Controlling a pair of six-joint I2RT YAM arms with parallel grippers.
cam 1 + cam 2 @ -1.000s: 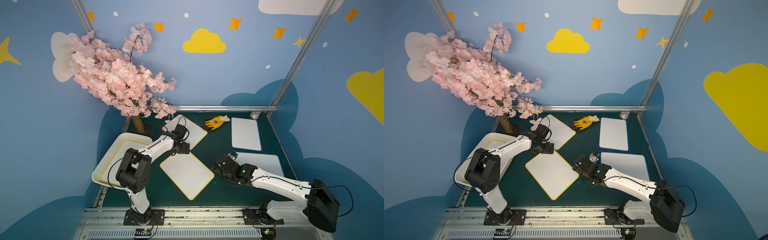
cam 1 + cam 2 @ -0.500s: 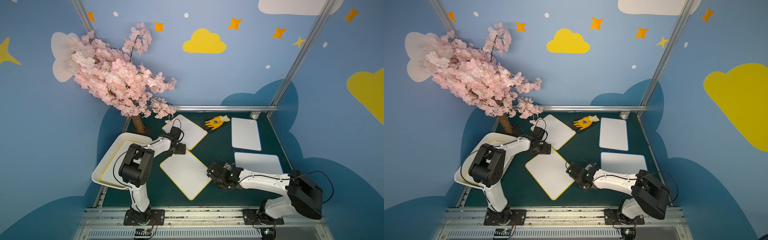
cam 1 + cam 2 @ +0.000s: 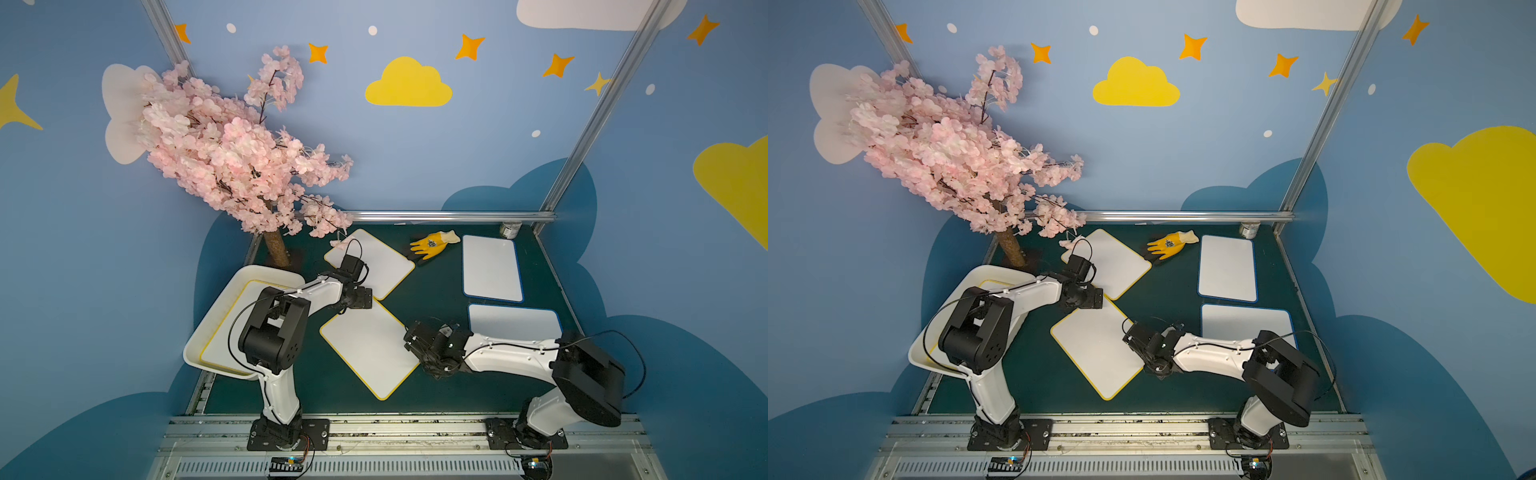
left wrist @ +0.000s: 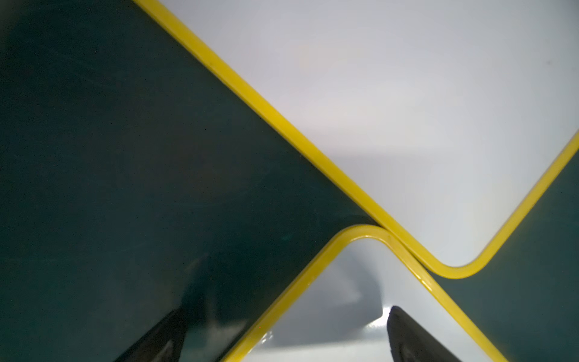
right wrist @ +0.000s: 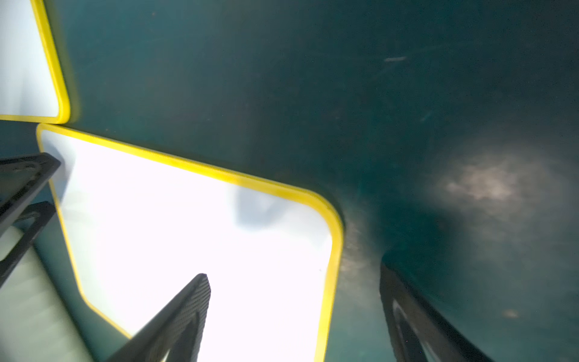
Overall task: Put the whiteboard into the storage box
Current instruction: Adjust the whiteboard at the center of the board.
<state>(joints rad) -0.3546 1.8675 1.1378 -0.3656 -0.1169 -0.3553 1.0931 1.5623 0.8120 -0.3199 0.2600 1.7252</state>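
Left gripper (image 4: 285,315) hangs with jaws spread wide and empty. It straddles the yellow edge at the 12 o'clock corner of the centre whiteboard (image 3: 370,349), one finger over board, one over the green desk (image 3: 436,291). Right gripper (image 5: 293,272), also wide apart and empty, straddles that board's 3 o'clock side.

The blossom tree (image 3: 232,158) towers at 11 o'clock. At 9 o'clock sits the storage box (image 3: 266,270), with a boxed whiteboard (image 3: 218,351) lying inside. The centre whiteboard lies flat on the desk, its far corner right against the far yellow-rimmed whiteboard (image 3: 374,262).

At 2 o'clock lies the far blue-rimmed whiteboard (image 3: 492,268), at 3 the near blue-rimmed whiteboard (image 3: 513,324). Yellow glove (image 3: 432,245) at 12, small tin (image 3: 510,229) at 1.
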